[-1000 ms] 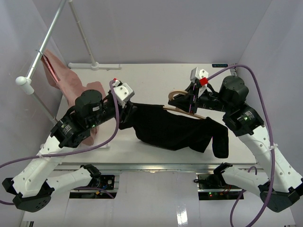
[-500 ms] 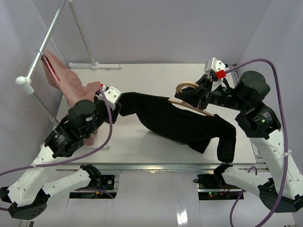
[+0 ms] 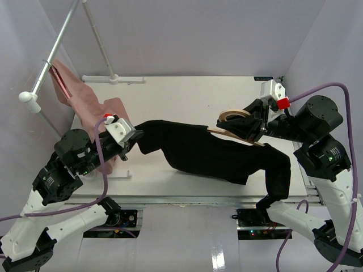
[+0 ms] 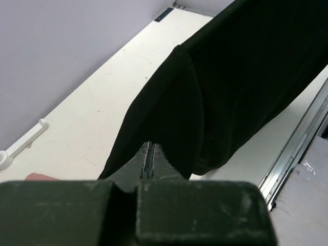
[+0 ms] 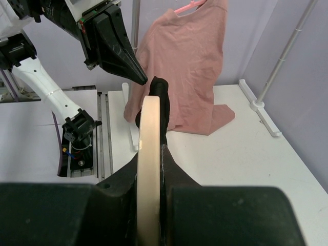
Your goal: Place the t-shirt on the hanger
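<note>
**Hanger clamped at the right, black shirt drawn out to its left**

Hanger (image 5: 149, 154) sits over the right half of the table, its shoulder line running roughly left to right and slanting toward the near edge at its right end. Its hook curls on the far side. The right gripper (image 3: 245, 123) is closed tight on the wood.

The black t-shirt (image 3: 204, 150) drapes over the hanger and stretches leftward from it, long axis across the table and sagging in the middle. One part hangs down past the near edge, right of the hanger. At the shirt's far-left end the left gripper (image 3: 135, 137) is pinched closed on the fabric.

Beneath lies a white table (image 3: 187, 96), with pale lilac walls around it. Well left of the hanger, a pink shirt (image 3: 85, 102) hangs from a slanted grey rail (image 3: 57, 42), behind the left arm.
</note>
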